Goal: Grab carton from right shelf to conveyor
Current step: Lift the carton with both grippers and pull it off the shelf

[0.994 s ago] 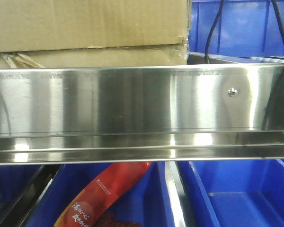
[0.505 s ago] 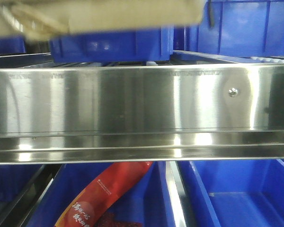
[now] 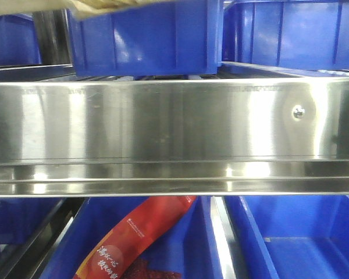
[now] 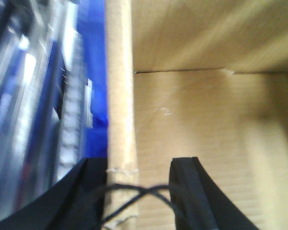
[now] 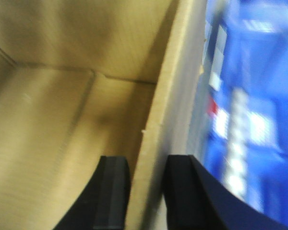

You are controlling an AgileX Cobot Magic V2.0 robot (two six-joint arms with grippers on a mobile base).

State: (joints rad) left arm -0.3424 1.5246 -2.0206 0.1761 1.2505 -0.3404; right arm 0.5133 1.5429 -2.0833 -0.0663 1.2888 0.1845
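Note:
The brown carton (image 3: 107,4) shows only as a sliver at the top left of the front view, lifted above the steel shelf rail (image 3: 174,128). In the left wrist view my left gripper (image 4: 139,165) straddles the carton's left wall (image 4: 120,96), outer finger against it, inner finger inside the open carton (image 4: 206,120). In the right wrist view my right gripper (image 5: 148,165) is shut on the carton's right wall (image 5: 173,86), one finger inside the carton (image 5: 62,120) and one outside. Both wrist views are motion-blurred.
Blue bins (image 3: 145,40) stand on the shelf behind the rail, another (image 3: 291,35) at the right. Below the rail are more blue bins (image 3: 302,238), one holding a red packet (image 3: 134,238). Blue bins and rollers blur past beside the carton (image 5: 245,120).
The carton has risen out of the front view, from filling the top left to a sliver at the top edge. The blue bins behind it are now uncovered. The view has shifted slightly.

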